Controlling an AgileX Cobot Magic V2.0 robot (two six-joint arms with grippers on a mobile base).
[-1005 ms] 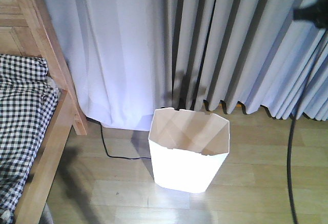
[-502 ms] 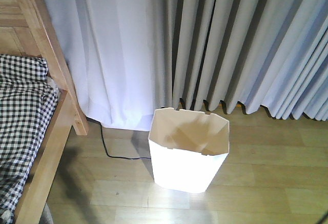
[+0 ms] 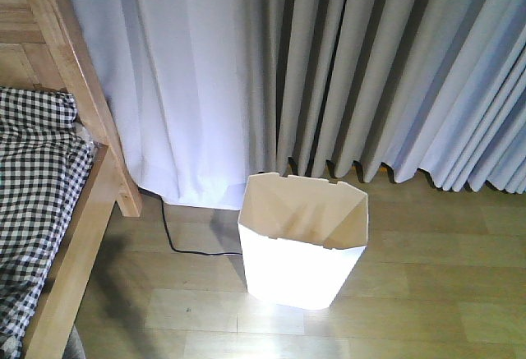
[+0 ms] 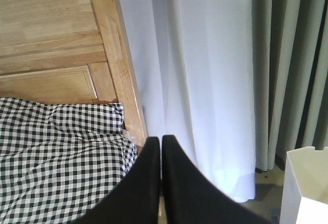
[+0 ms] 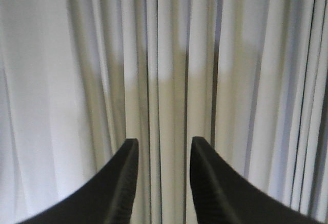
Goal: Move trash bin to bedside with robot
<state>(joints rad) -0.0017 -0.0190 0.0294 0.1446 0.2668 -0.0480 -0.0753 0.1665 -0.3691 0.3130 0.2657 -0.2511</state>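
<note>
Bare floor [image 3: 427, 293] right of trash bin [image 3: 302, 248]; bed frame [image 3: 78, 236] and curtains [image 3: 370, 71] hem it.

Trash bin [image 3: 302, 248] on the floor [image 3: 411, 293] before the curtains [image 3: 370, 71], bedside [image 3: 57, 186] well apart at left.

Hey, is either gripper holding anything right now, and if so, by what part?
Nothing is held. The left gripper is shut on nothing, the right gripper is open facing the curtain, and the trash bin stands untouched on the floor.
</note>
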